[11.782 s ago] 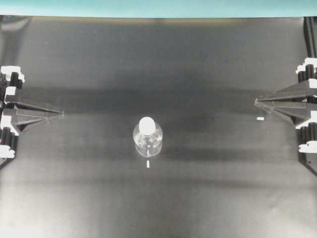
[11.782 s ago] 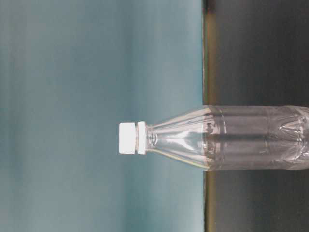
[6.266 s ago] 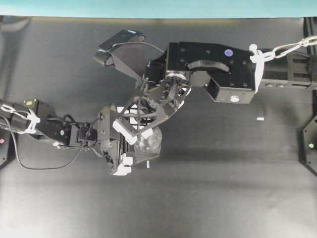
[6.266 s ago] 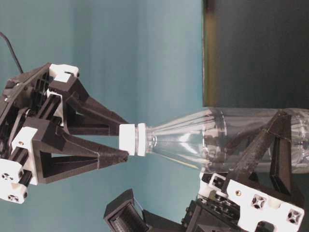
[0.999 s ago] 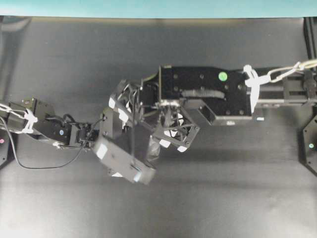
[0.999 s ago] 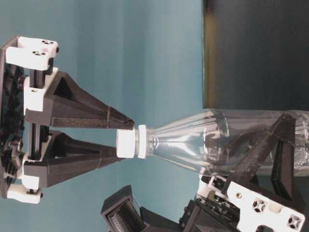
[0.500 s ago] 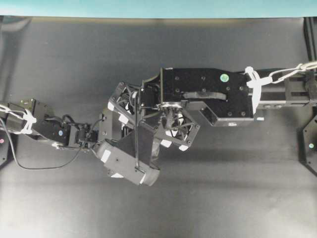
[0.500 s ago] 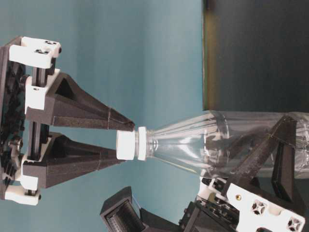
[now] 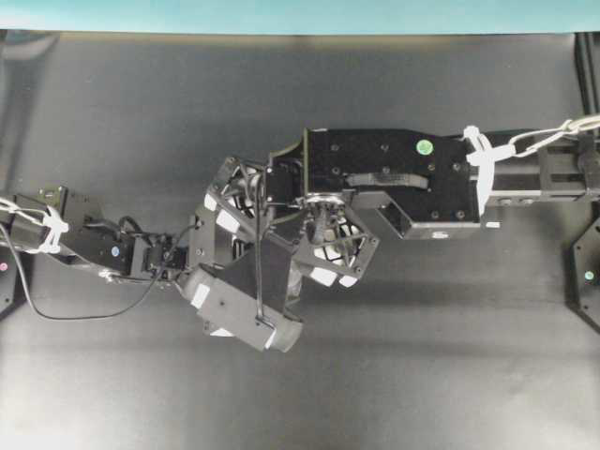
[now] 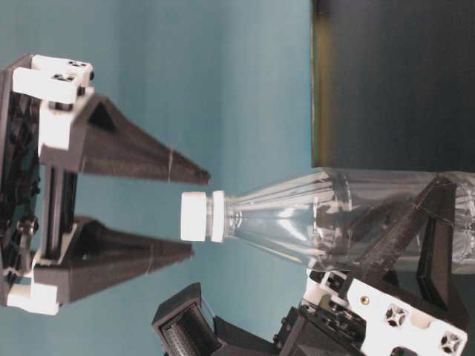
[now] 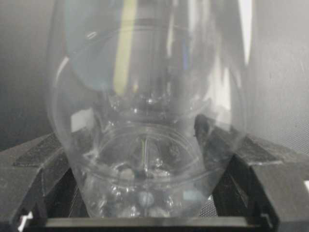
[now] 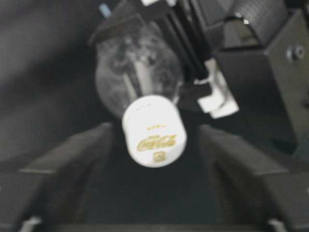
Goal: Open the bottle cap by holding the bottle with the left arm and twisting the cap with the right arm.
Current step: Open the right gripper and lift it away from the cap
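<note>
The clear bottle (image 10: pixel 334 222) stands on the black mat and leans slightly. Its white bottle cap (image 10: pixel 194 216) is on the neck. My left gripper (image 10: pixel 415 230) is shut on the bottle's lower body, and the left wrist view shows the bottle (image 11: pixel 145 121) pinched between both fingers (image 11: pixel 48 157). My right gripper (image 10: pixel 197 216) is above the bottle, pointing down. Its jaws are open, one on each side of the cap, with a clear gap on both sides. The right wrist view shows the cap (image 12: pixel 153 126) between the spread fingers (image 12: pixel 72 164). In the overhead view the bottle is hidden under the right arm (image 9: pixel 394 183).
The right arm's wrist camera (image 9: pixel 244 314) overhangs the left arm's gripper end. The left arm (image 9: pixel 94 248) with loose cables lies along the left side. A small white tape mark (image 9: pixel 487 224) sits beside the boxy link. An arm base (image 9: pixel 586 277) stands at the right edge.
The right gripper's jaws, shut on the cap half a second ago, have opened and stand clear of it. The cap stays on the bottle. The left gripper still holds the body.
</note>
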### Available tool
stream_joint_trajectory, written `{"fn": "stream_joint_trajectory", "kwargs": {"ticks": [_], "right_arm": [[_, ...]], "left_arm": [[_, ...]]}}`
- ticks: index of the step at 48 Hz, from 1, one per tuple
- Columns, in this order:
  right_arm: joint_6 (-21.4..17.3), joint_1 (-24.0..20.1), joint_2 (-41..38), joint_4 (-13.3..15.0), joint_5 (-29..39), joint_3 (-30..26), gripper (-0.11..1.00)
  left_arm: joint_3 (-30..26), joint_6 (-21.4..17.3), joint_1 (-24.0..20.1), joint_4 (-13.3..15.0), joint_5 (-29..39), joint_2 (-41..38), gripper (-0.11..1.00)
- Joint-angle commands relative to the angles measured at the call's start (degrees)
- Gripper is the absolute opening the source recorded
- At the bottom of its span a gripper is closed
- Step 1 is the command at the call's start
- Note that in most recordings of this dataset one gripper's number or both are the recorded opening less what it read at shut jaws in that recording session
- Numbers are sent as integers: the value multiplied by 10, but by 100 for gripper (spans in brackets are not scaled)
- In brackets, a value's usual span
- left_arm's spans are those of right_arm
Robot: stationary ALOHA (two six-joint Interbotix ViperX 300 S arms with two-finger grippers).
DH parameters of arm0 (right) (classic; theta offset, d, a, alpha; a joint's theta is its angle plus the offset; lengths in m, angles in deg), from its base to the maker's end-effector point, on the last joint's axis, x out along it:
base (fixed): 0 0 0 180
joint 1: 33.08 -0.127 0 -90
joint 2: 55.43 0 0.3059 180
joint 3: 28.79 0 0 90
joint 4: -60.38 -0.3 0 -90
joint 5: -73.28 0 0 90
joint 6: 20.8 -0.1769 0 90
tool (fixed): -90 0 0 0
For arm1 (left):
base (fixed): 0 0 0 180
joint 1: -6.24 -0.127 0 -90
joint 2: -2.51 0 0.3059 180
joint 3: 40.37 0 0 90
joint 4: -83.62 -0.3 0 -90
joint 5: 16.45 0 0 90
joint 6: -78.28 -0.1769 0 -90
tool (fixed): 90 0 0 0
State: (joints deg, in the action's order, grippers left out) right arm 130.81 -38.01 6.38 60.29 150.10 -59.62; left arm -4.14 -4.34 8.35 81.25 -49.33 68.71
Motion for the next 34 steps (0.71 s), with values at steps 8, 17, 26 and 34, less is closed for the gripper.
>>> {"fn": "stream_joint_trajectory", "kwargs": {"ticks": [8,17,26,34], "right_arm": [[-33,-2,25,-3,-21,-17,80],[-80,4,42,-4,-24,-13,80],[-172,14,52,-23,-30,-14,80],[-325,36,55,-100,-77,-16,79]], "left_arm": [[0,4,8,-2,5,-3,78],[3,4,8,-3,5,-3,78],[3,5,9,-3,19,-3,78],[3,5,10,-3,28,-2,78]]}}
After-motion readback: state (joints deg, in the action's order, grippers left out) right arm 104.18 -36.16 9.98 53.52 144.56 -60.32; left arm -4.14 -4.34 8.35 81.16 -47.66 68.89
